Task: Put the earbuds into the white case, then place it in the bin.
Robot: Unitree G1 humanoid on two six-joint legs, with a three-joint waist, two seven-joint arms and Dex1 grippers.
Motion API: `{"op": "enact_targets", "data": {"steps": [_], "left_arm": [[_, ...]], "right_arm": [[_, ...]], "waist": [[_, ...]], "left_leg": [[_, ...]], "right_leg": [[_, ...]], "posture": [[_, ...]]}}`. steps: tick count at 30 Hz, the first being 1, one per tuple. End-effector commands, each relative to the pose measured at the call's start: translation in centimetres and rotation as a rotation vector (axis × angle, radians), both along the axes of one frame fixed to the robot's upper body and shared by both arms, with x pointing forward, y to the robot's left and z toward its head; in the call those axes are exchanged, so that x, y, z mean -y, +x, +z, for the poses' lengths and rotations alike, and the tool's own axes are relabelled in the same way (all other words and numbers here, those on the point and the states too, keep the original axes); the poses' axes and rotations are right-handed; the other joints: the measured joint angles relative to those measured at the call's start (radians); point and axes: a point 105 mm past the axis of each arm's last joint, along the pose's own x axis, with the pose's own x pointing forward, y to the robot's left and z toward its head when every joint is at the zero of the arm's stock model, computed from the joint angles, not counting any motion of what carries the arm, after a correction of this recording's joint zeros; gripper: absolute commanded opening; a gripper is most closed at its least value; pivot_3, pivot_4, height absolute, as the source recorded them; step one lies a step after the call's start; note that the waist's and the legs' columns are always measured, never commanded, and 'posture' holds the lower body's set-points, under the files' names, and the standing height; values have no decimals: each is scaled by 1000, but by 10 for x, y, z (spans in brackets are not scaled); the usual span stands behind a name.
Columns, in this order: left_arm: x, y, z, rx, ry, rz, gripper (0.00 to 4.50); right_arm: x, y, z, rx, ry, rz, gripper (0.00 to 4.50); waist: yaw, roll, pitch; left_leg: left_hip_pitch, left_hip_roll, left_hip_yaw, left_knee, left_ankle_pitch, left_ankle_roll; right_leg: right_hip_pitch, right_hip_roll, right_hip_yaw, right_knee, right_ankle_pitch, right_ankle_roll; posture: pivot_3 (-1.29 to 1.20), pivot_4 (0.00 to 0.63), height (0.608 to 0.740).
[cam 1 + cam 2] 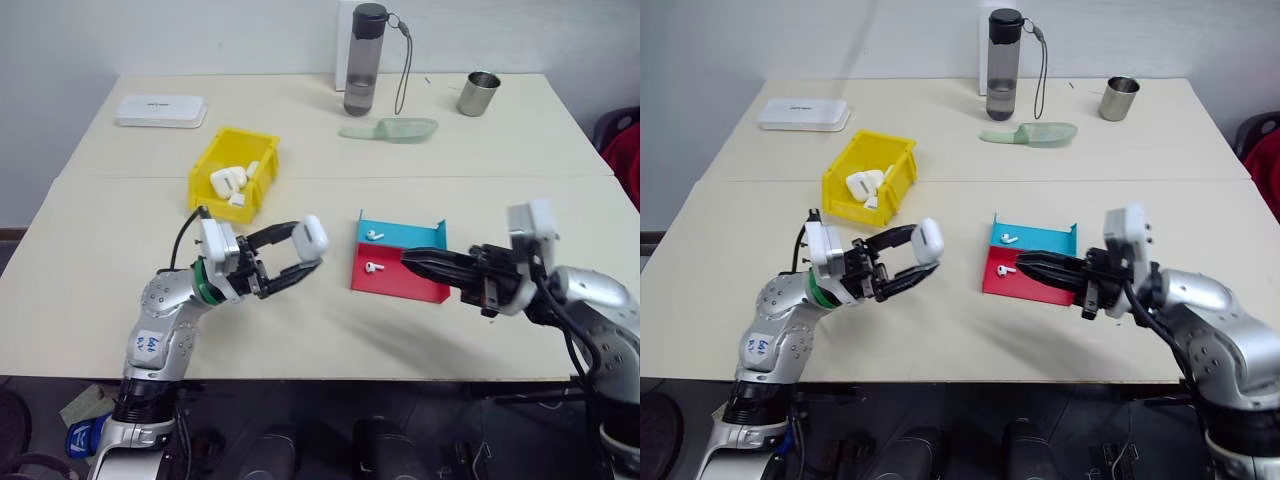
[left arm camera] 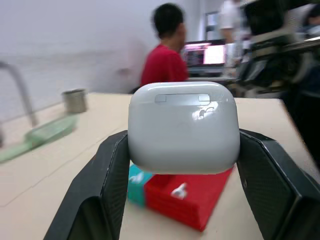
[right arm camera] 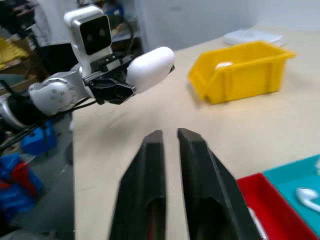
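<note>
White case (image 2: 183,127): glossy rounded pebble, lid closed, in left tool (image 1: 296,256).

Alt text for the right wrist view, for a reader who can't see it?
The right gripper, fingers slightly apart and empty, points toward the left gripper holding the white case above the table. Beyond sit the yellow bin and the red tray.

Looking along your right gripper (image 3: 170,137), you see its two black fingers (image 3: 150,170) parted by a narrow gap, with nothing between them. Beyond the fingertips, your left gripper (image 3: 131,76) clamps the white case (image 3: 150,69), lifted off the table (image 3: 125,120). Farther off to one side sits the bin (image 3: 240,72), something white inside. Close beside the fingers lies the red tray (image 3: 272,200), and next to it a blue tray (image 3: 295,175) holds an earbud (image 3: 307,197).
</note>
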Motion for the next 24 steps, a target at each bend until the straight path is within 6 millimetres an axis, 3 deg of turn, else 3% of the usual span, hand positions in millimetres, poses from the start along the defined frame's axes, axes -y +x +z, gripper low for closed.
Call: {"op": "enact_targets", "data": {"steps": [1,5,10,15,23,24], "left_arm": [[-46,21,21,-6,-73,278,2758],[-94,61,34,-24,-46,588,2758],[-115,104,44,-30,-43,708,2758],[-128,137,36,-140,-26,814,2758],[-98,146,28,-135,72,665,2758],[-97,147,26,-139,81,660,3473]], "right_arm": [[8,-12,17,184,50,-103,1482],[18,-10,20,297,70,-239,2831],[24,-10,8,355,27,-296,4474],[29,-10,10,382,43,-330,4474],[23,-7,5,401,61,-370,4474],[22,-7,5,400,64,-370,4500]], "waist": [[-1,0,0],[-2,0,0],[-1,0,0],[-5,-1,0],[-17,-1,0],[-18,-1,0]], "left_leg": [[0,0,0,0,0,0],[2,-1,2,1,1,-1],[2,-3,2,0,1,0],[1,-5,1,0,1,1],[1,-5,3,0,1,1],[1,-5,3,0,1,1]], "right_leg": [[0,0,0,0,0,0],[0,0,2,2,0,0],[0,0,1,2,1,1],[-1,-1,-1,2,2,3],[-3,-1,-5,4,2,3],[-3,-1,-5,5,2,3]], "posture": [[0,150,740],[0,150,740],[0,150,740],[0,150,740],[0,150,740],[0,150,740]]}}
